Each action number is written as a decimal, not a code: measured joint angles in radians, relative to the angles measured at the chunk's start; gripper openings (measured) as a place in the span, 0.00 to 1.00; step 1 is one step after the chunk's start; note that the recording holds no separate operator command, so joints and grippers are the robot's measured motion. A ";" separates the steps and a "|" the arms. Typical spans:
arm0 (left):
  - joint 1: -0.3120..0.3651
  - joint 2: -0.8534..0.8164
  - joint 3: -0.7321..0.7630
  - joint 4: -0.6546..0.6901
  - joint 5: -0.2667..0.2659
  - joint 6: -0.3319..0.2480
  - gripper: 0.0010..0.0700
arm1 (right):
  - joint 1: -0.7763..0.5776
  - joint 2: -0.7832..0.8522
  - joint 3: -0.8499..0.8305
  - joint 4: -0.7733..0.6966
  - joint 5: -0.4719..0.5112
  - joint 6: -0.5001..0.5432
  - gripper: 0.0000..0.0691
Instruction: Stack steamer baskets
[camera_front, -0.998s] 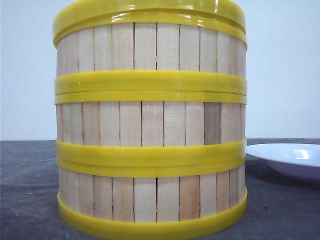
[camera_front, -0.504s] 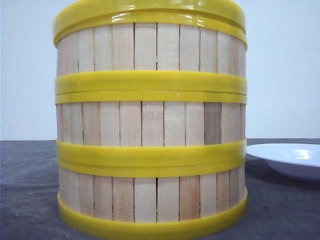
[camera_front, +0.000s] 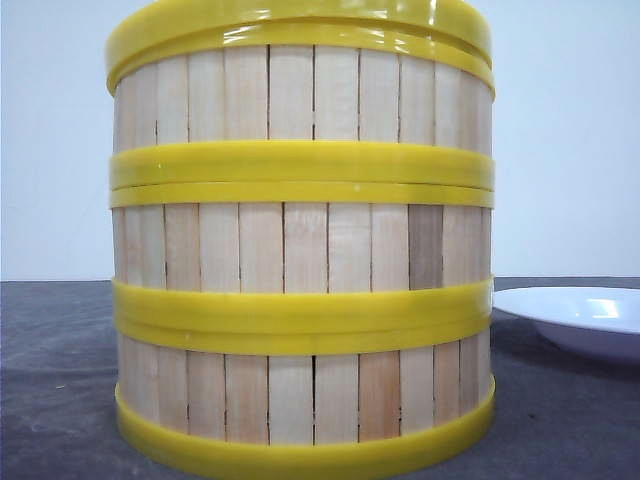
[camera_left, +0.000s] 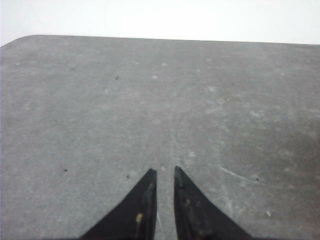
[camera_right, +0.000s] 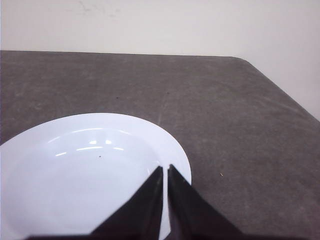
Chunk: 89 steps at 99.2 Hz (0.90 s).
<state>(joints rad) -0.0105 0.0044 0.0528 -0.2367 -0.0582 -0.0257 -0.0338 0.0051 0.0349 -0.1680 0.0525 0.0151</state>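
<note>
Three steamer baskets stand stacked in one column close to the front camera: the bottom one (camera_front: 300, 398) on the dark table, the middle one (camera_front: 300, 246) on it, the top one (camera_front: 300, 95) above. Their yellow rims line up. A further yellow rim (camera_front: 300, 14) caps the stack. Neither gripper shows in the front view. My left gripper (camera_left: 165, 171) hangs shut over bare grey table (camera_left: 100, 100), holding nothing. Over the edge of a white plate (camera_right: 85, 170), my right gripper (camera_right: 165, 167) is shut and holds nothing. The baskets are out of both wrist views.
The white plate (camera_front: 575, 315) lies on the table just right of the stack. A pale wall closes off the back. The table's rounded far corners show in both wrist views.
</note>
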 joint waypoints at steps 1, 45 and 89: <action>0.000 0.000 0.000 0.000 0.000 0.000 0.04 | 0.000 0.000 -0.003 0.002 0.000 0.000 0.01; 0.000 0.000 0.000 0.000 0.000 0.000 0.04 | 0.000 0.000 -0.018 -0.001 0.000 0.000 0.01; 0.000 0.000 0.000 0.000 0.000 0.000 0.04 | 0.000 0.000 -0.018 0.000 0.000 0.000 0.01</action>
<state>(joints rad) -0.0105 0.0044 0.0528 -0.2363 -0.0582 -0.0254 -0.0338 0.0055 0.0170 -0.1680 0.0525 0.0154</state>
